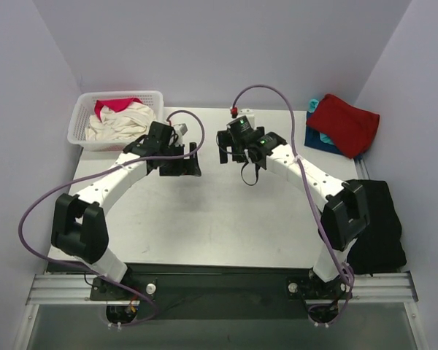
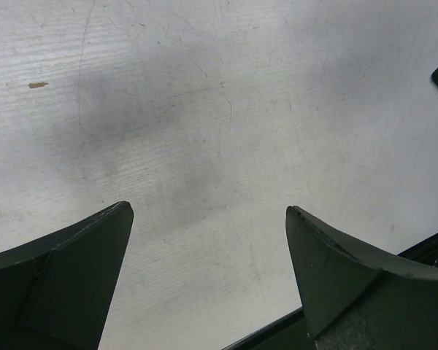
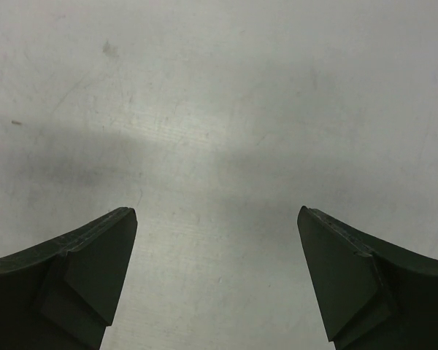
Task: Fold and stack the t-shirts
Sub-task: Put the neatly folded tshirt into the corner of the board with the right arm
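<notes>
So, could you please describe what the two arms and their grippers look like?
Both the left arm and right arm have white links with black joint housings, each trailing a lilac cable. The left gripper and right gripper have dark, wedge-shaped fingers. Small green lights glow on the right wrist.

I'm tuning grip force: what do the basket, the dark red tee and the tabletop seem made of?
The basket looks like rigid white plastic, its wall a lattice of holes. The dark red t-shirt looks like soft matte fabric, perhaps cotton, lying in rounded folds. The table seems a hard, pale, slightly glossy sheet with fine scratches; material unclear.
</notes>
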`<state>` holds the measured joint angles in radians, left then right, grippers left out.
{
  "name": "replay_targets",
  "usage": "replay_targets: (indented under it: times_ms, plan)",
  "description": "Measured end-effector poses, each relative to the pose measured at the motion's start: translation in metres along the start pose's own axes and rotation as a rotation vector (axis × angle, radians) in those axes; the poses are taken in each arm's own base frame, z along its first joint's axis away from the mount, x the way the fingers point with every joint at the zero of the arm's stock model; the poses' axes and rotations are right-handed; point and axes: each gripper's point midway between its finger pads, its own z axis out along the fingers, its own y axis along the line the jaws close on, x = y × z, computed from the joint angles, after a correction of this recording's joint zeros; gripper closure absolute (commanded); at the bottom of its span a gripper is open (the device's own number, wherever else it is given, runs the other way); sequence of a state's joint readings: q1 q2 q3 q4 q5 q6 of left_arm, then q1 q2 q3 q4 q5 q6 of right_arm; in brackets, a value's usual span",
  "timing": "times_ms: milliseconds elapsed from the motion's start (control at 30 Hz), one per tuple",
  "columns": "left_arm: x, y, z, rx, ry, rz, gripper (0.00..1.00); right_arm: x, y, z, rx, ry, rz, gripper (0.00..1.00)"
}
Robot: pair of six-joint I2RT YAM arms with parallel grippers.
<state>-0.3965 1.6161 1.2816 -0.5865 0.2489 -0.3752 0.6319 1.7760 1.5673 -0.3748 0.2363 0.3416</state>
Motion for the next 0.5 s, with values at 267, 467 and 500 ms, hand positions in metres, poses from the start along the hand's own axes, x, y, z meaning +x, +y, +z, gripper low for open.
replay_targets:
  times_ms: [267, 467, 500]
  plan:
    - [-0.005, 0.009, -0.016, -0.048, -0.073, 0.056, 0.03, 0.047, 0.028, -0.032, -0.058, 0.046, -0.036, 0.0]
    - [-0.005, 0.019, -0.019, -0.087, -0.121, 0.083, 0.02, 0.054, 0.03, -0.064, -0.08, 0.003, -0.034, 0.0]
    - [-0.004, 0.02, -0.019, -0.091, -0.127, 0.086, 0.03, 0.054, 0.028, -0.066, -0.077, -0.003, -0.029, 0.0]
